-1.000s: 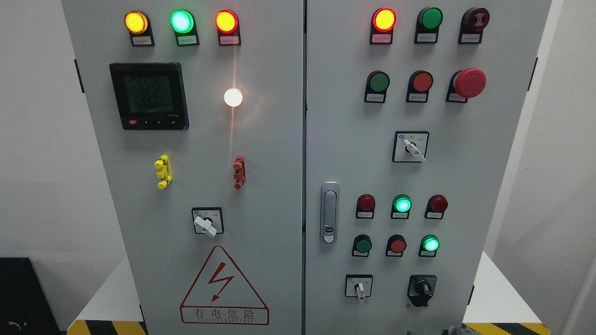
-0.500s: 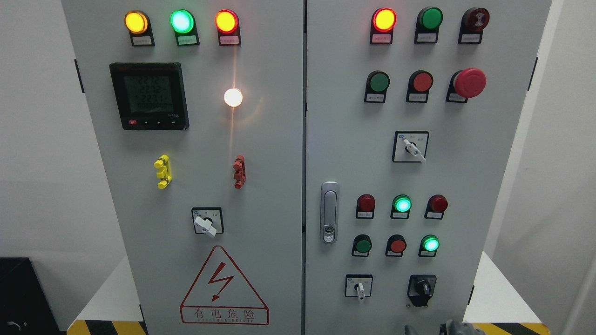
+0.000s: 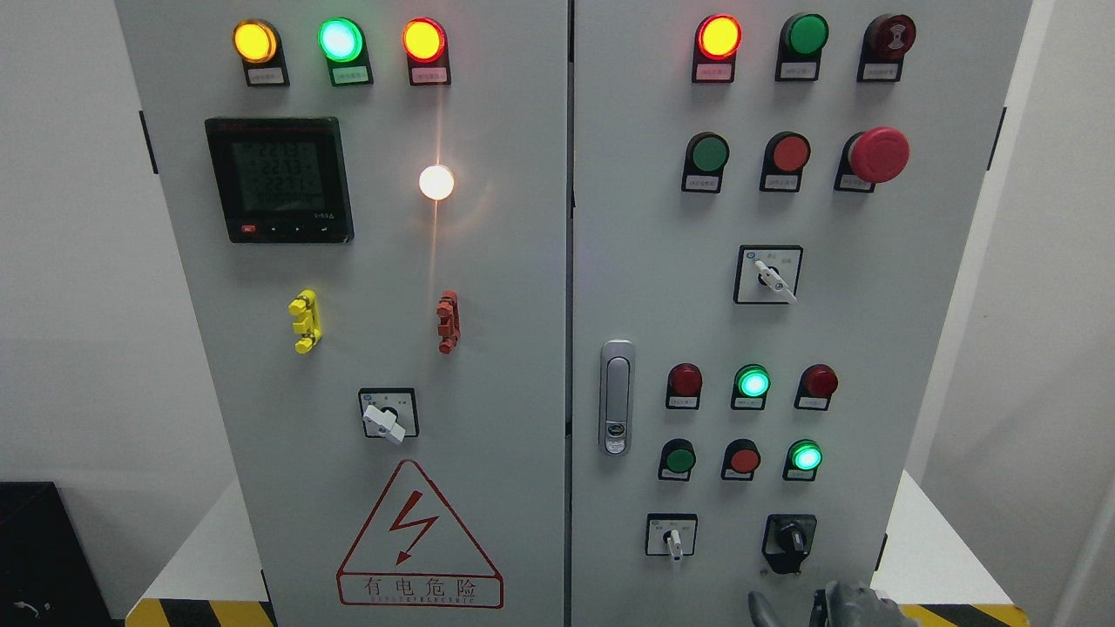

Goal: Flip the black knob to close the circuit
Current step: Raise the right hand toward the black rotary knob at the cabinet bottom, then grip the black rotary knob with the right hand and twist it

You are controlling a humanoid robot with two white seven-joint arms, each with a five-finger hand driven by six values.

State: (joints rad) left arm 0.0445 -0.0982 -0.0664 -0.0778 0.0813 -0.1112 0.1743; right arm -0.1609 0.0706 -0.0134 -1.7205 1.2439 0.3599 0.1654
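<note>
The right hand [image 3: 836, 605] pokes up at the bottom edge of the head view, right of the middle, just below the black knob [image 3: 791, 540]. Only the tips of grey fingers [image 3: 849, 599] and one darker finger further left show, and I cannot tell whether the hand is spread or curled. It holds nothing and is not touching the knob.

The black knob sits on a black square plate at the lower right of the right door of the grey cabinet [image 3: 540, 287], its pointer standing roughly upright. To its left is a small white-handled switch [image 3: 672, 540] with its handle pointing down. Above these runs a row of a dark green button, a red button and a lit green lamp [image 3: 806, 456], and above that a dark red lamp, another lit green lamp and a second dark red lamp. Higher still is a second white-handled switch [image 3: 771, 277], then a big red mushroom button [image 3: 878, 154] at the right.

A silver door handle [image 3: 617, 398] stands near the seam between the doors. On the left door are a digital meter [image 3: 279, 179], a bright white lamp [image 3: 435, 182], a yellow clip [image 3: 304, 321], a red clip [image 3: 448, 321] and a red lightning warning triangle [image 3: 418, 540].
</note>
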